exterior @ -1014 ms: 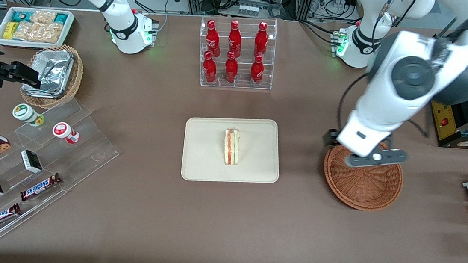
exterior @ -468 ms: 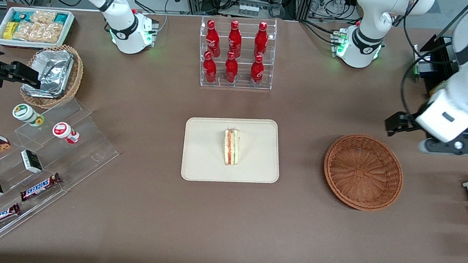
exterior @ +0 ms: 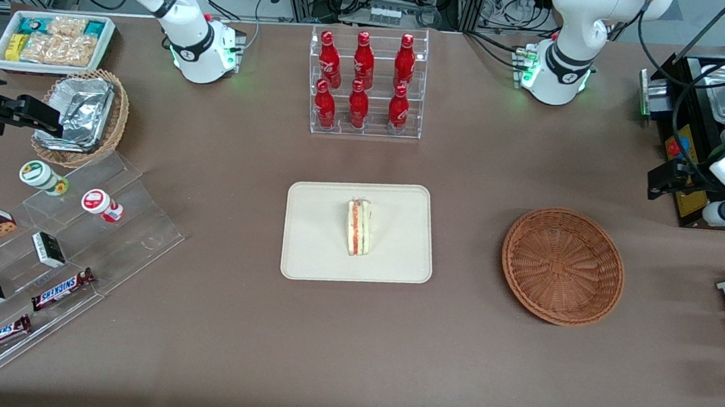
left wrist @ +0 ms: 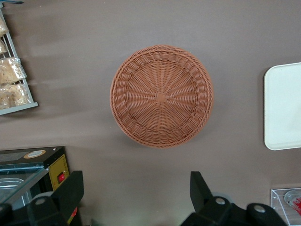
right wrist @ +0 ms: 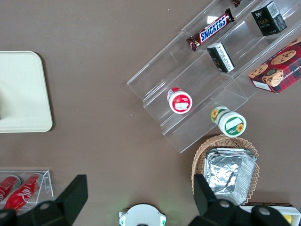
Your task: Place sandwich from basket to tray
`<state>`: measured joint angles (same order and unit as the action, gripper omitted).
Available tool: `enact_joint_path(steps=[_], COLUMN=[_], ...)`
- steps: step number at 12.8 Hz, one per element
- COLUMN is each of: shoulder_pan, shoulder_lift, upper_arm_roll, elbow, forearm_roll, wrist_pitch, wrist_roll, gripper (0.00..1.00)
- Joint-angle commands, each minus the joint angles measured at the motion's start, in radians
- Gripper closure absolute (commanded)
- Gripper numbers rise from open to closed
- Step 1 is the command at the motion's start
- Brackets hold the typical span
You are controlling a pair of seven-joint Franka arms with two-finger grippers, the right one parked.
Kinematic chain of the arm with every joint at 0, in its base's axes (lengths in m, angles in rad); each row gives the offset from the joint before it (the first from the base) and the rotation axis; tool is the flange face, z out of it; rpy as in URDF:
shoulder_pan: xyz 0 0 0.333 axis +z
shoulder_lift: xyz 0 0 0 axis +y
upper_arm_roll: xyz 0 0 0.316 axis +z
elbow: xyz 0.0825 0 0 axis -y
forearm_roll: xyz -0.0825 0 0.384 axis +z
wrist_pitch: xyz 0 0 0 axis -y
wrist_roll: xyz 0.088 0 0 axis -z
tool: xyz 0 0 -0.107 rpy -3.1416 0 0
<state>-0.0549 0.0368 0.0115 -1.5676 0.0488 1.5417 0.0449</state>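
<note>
Jaws of my gripper [left wrist: 134,197] stand wide apart and hold nothing, high above the bare wicker basket [exterior: 562,266]; with the sandwich [exterior: 358,227] lying on the tray [exterior: 312,238], I judge only a clean park remains.

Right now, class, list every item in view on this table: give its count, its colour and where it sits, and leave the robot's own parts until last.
sandwich: one, white bread with red and green filling, on the tray.
tray: one, cream, mid-table.
basket: one, reddish-brown wicker, nothing in it, beside the tray toward the working arm's end.
bottles: six, red, in a clear rack farther from the front camera than the tray.
foil-lined basket: one, light wicker, toward the parked arm's end.
white tub: one, holding snack packets, beside the foil-lined basket.
Snickers bars: two, brown, on clear steps.
round tubs: two, on the steps.
gripper: one, black, jaws open, raised above the table beside the basket.
</note>
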Motion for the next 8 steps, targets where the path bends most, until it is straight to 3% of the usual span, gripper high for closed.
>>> enact_joint_path(steps=[1, 8], shoulder_pan=[0.052, 0.067], shoulder_lift=[-0.046, 0.032], upper_arm_roll=[-0.008, -0.011], elbow=[-0.025, 0.116], forearm_roll=[-0.017, -0.127], wrist_pitch=[-0.003, 0.008], wrist_roll=[0.064, 0.075], gripper=[0.0, 0.0])
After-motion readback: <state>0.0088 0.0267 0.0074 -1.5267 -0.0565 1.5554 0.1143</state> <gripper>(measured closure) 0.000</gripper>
